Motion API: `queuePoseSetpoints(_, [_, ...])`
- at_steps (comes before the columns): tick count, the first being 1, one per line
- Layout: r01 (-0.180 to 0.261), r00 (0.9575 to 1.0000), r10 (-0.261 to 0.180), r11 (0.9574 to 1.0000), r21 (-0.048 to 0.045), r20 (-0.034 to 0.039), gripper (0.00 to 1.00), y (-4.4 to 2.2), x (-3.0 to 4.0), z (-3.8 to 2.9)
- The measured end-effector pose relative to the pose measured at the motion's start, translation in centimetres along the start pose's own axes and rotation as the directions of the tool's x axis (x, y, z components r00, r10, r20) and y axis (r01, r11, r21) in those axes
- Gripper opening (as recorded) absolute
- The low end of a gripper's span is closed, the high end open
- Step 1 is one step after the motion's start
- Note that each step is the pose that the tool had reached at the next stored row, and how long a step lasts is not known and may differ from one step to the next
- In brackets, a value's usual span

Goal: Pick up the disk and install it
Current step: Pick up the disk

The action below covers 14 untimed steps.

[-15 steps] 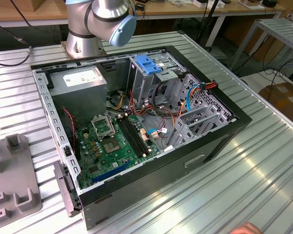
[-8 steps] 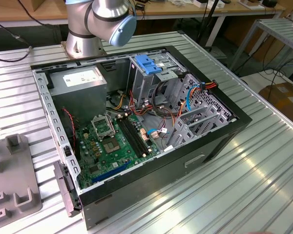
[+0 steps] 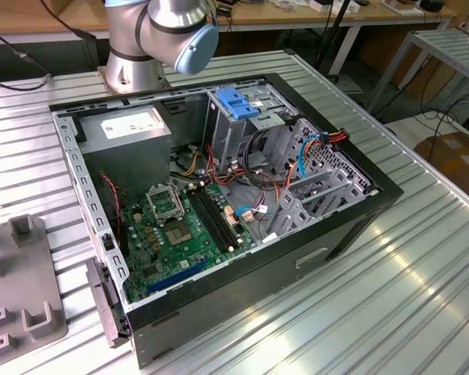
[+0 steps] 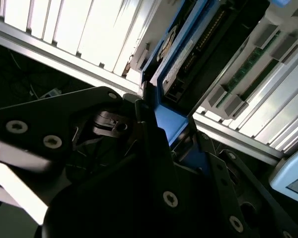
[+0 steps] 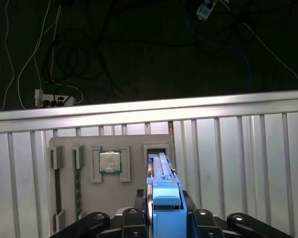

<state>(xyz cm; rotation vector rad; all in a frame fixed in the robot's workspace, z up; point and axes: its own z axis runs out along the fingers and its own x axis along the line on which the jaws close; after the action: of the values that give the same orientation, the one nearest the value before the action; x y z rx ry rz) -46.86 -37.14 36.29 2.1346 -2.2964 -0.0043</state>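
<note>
Blue plastic over grey metal: the disk (image 5: 161, 173) hangs from the gripper above the grey fixture tray (image 5: 134, 144), near a seated CPU (image 5: 110, 162) and a memory module (image 5: 77, 183). The tray rests on the ribbed aluminium counter (image 5: 238, 163).

The gripper (image 5: 167, 214) holds one end of the disk. Its jaws flank the blue carrier and are clamped on it. The second wrist view shows the disk (image 4: 184, 59) by its label face.

Handling, as judged:
- A rigid slab, dense for its size, that won't flex.
- The plastic rail is smooth and slightly springy, so an end-only hold may slip or twist.
- It is shock-sensitive, so keep off the board face and connector.
- The best hold is square across the carrier's flat sides.

The open computer case (image 3: 258, 281) lies on the counter, with its drive cage (image 3: 236, 133) inside.
</note>
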Motion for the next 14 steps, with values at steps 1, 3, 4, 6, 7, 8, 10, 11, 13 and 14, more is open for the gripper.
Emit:
queuePoseSetpoints(1, [0.0,1.0,0.0,1.0,-0.0001,-0.0001,0.37,0.0,0.0,-0.26])
queuePoseSetpoints(3, [0.0,1.0,0.0,1.0,0.0,0.0,0.37,0.01,0.0,-0.79])
queuePoseSetpoints(4, [0.0,1.0,0.0,1.0,0.0,0.0,0.37,0.01,0.0,-1.06])
queuePoseSetpoints(6, [0.0,1.0,0.0,1.0,0.0,-0.0001,0.37,0.01,0.0,-1.73])
queuePoseSetpoints(7, [0.0,1.0,0.0,1.0,0.0,0.0,0.37,0.01,0.01,-1.96])
queuePoseSetpoints(8, [0.0,1.0,0.0,1.0,-0.0001,-0.0001,0.37,0.02,0.01,-2.2])
queuePoseSetpoints(10, [0.0,1.0,0.0,1.0,0.0001,0.0,0.37,0.02,0.01,-2.72])
queuePoseSetpoints(11, [0.0,1.0,0.0,1.0,-0.0001,-0.0001,0.37,0.02,0.01,-2.94])
queuePoseSetpoints(13, [0.0,1.0,0.0,1.0,0.0,0.0,0.37,0.02,0.01,-3.38])
queuePoseSetpoints(14, [0.0,1.0,0.0,1.0,0.0,-0.0001,0.37,0.02,0.01,-3.58])
